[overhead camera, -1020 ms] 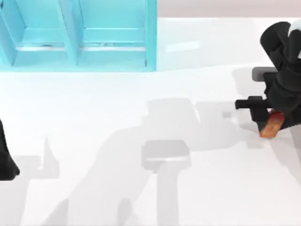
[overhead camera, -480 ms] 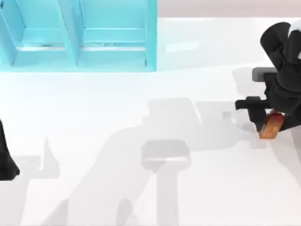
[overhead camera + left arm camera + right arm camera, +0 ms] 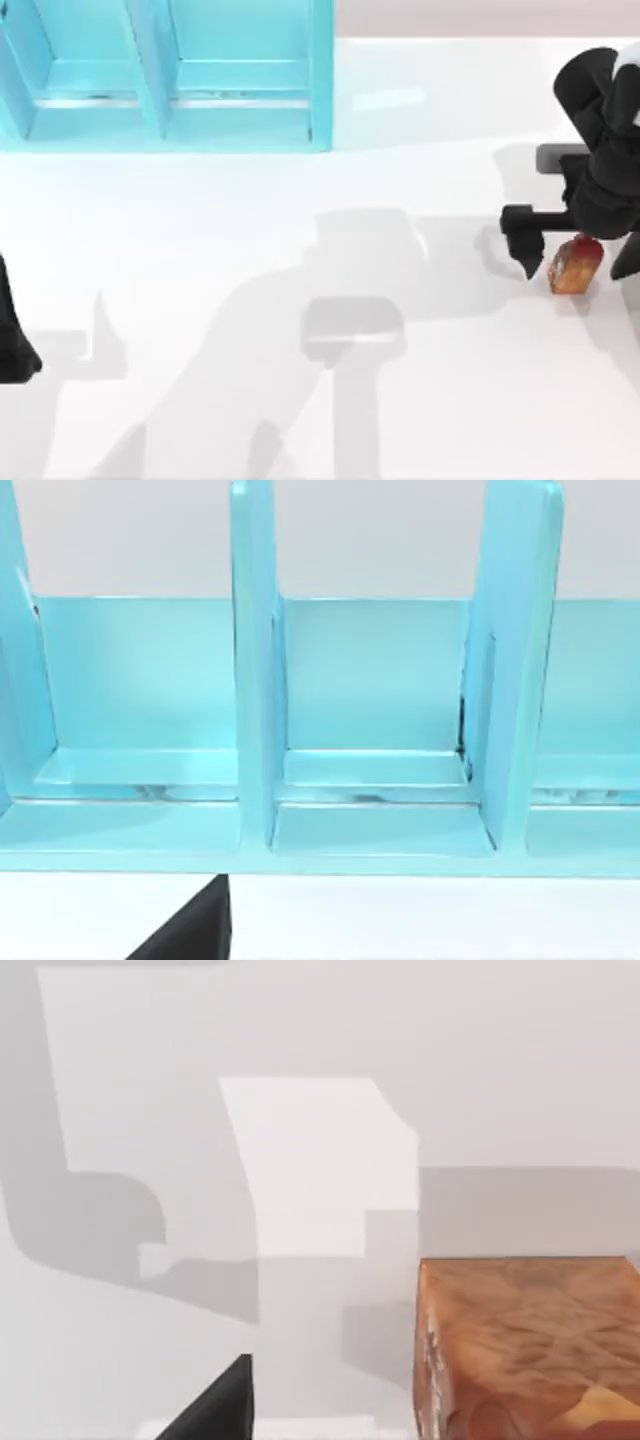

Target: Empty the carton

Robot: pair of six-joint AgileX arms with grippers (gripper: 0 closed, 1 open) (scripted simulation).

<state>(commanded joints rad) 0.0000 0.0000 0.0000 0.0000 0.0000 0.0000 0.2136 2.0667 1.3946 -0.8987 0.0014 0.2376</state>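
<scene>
Top view: carton (image 3: pixel 575 266) stands on the table (image 3: pixel 300 400) at the far right, roughly mid-depth, red top toward the arm. Right gripper (image 3: pixel 582 245) is over it; one dark finger (image 3: pixel 527 250) sits just beside the carton's left face, with a sliver of table between them, and another dark part lies at the carton's right near the frame edge. Fingers read as spread wider than the carton, not clamped on it. Left arm (image 3: pixel 15 340) is parked at the left edge. Shelf (image 3: pixel 170 75) along the back left, well apart from the carton.

Left wrist view: shelf (image 3: pixel 380 730) compartments, bare as far as visible. A dark tip (image 3: pixel 195 935) shows at the lower edge; cannot tell the left gripper's state.

Right wrist view: carton (image 3: pixel 530 1345) close up, orange-brown face, resting on the table (image 3: pixel 300 1060). One dark fingertip (image 3: pixel 215 1405) stands clear of it, table between.

Progress, as judged: late; the right gripper has just let go of the carton. Carton is not gripped, not lifted, not tipped; nothing has come out that I can see, and no receiving vessel is visible. Left to do: draw the open right gripper back, leaving the carton standing on the table.
</scene>
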